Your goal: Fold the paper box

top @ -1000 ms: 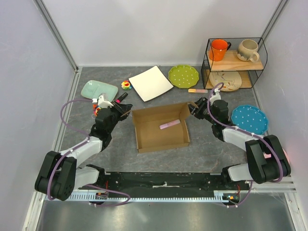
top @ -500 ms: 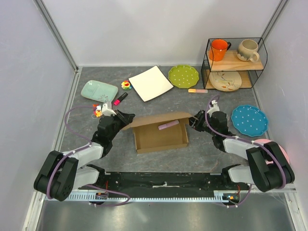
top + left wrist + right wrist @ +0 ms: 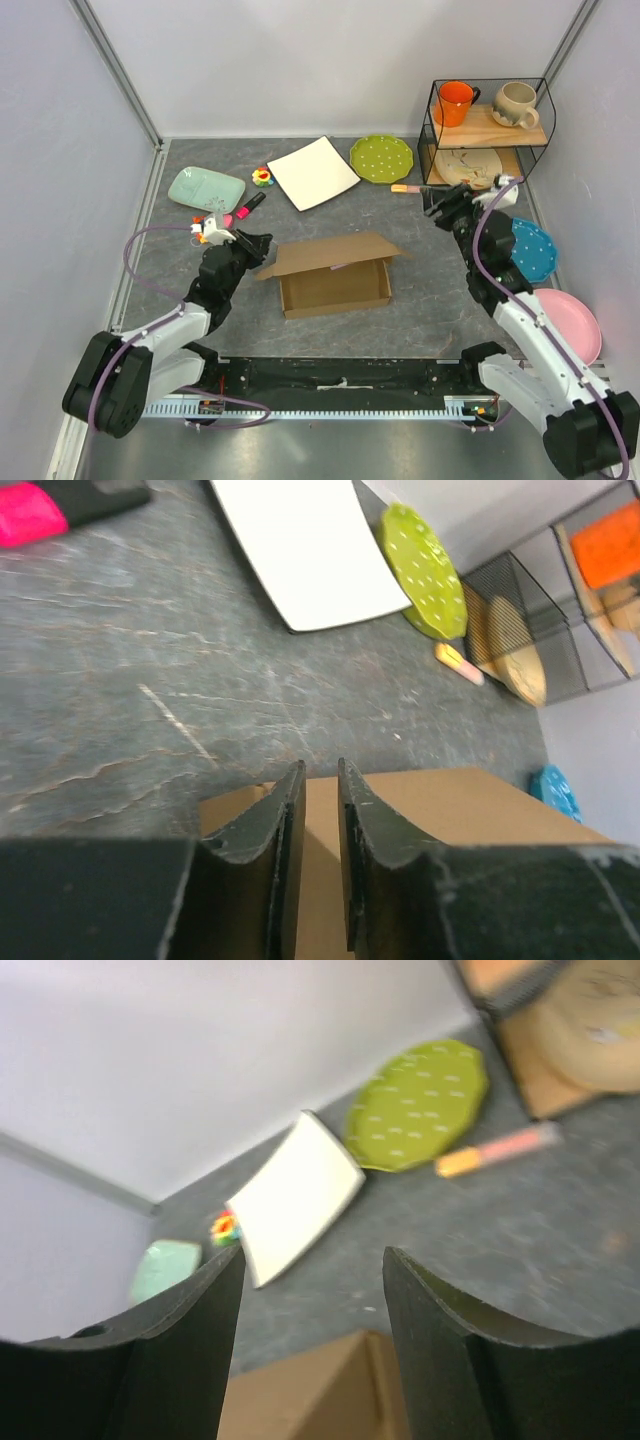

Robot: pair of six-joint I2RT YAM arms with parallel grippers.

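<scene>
Presently the paper box (image 3: pixel 335 288) sat at the middle of the table (image 3: pixel 430 310), its lid (image 3: pixel 330 252) leaning half over the base and not closed. The left end effector (image 3: pixel 258 243) was empty and nearly shut, just beside the lid's left rear corner. The right end effector (image 3: pixel 441 200) hung spread and empty near the wire shelf (image 3: pixel 487 130), well apart from the box. Judged step: closing the lid. The next move called for pressing it flat and tucking it in.

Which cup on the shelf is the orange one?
The orange cup stands at the left end of the top shelf; the cream cup stands at the right end.
</scene>
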